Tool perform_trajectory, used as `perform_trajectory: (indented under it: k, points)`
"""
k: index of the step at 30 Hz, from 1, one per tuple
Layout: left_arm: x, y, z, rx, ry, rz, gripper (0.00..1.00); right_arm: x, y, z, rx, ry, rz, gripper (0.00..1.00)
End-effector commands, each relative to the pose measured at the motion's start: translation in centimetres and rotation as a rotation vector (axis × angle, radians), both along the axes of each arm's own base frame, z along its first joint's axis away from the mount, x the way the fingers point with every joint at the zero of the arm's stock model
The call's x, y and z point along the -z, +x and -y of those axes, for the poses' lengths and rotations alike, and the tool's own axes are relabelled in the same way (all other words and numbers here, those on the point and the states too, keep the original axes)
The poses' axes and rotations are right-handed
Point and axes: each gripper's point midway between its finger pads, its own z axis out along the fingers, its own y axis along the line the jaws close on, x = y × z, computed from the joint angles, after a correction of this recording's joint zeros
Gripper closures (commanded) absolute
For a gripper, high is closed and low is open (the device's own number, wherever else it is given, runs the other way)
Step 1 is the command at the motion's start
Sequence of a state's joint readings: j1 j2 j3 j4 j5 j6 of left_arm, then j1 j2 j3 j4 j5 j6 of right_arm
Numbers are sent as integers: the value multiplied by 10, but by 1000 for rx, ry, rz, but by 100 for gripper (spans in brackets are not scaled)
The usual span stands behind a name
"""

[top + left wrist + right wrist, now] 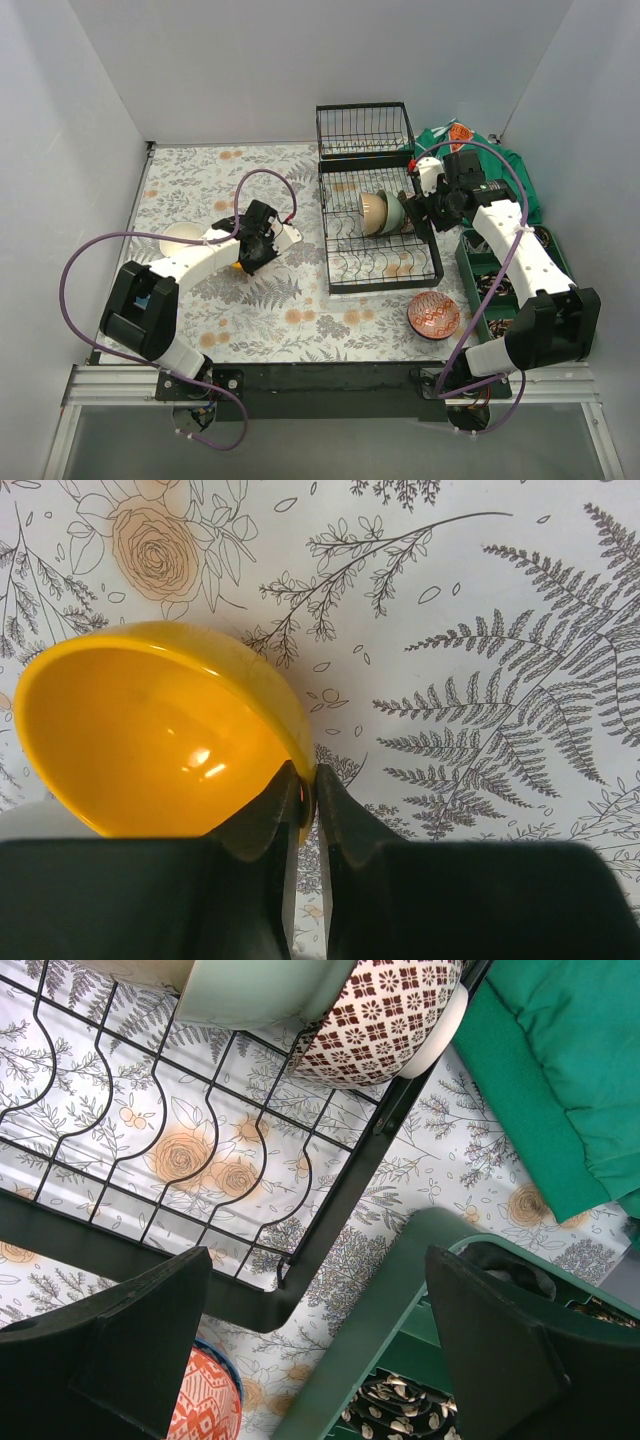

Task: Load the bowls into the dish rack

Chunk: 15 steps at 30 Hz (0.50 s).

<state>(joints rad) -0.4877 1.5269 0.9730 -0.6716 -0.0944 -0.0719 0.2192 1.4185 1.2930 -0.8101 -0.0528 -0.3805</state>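
My left gripper (308, 792) is shut on the rim of a yellow-orange bowl (150, 735), held tilted over the floral tablecloth; from above it (250, 255) is left of the black wire dish rack (380, 268). A white bowl (183, 238) sits at the left by that arm. In the rack stand a cream bowl (372, 212) and a mint green bowl (392, 213); the right wrist view also shows a brown patterned bowl (385, 1015) there. My right gripper (320, 1310) is open and empty over the rack's right edge (425, 205). A red patterned bowl (434, 316) lies near the rack's front right corner.
A green compartmented tray (490, 285) with dark patterned items stands right of the rack. A green cloth (520, 180) lies at the back right. White walls close in the table on three sides.
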Motion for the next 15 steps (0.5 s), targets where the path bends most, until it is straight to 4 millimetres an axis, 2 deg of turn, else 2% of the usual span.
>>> perform_trajectory:
  k: [1,3,4,6,7,8,10,11,12,13,14,15]
  points:
    - [-28,13,6,-16,-38,96,100,-11,10,-3,-11,8,45,4]
    - [-41,17,12,-25,-73,108,100,-12,9,-3,-9,7,49,4]
    - [-65,27,20,-28,-109,140,100,-12,8,-2,-5,5,48,4]
    - [-91,30,38,-41,-201,122,100,-11,6,-1,-3,2,47,4]
    - [-106,34,49,-46,-263,132,100,-11,5,0,1,-3,48,4]
    - [-144,47,66,-38,-356,190,100,-10,4,0,3,-4,48,4]
    - [-171,44,99,-21,-535,148,100,-8,2,3,9,-11,43,4]
    - [-193,47,112,-8,-613,161,100,-8,1,3,11,-11,45,4]
    - [-205,51,124,-2,-686,165,100,-6,0,3,10,-14,39,3]
    - [-214,42,143,21,-795,108,100,-7,0,4,16,-19,42,4]
    - [-218,39,153,36,-854,81,100,-7,0,5,17,-23,43,4]
    - [-232,41,167,86,-944,92,100,-8,1,7,21,-29,47,4]
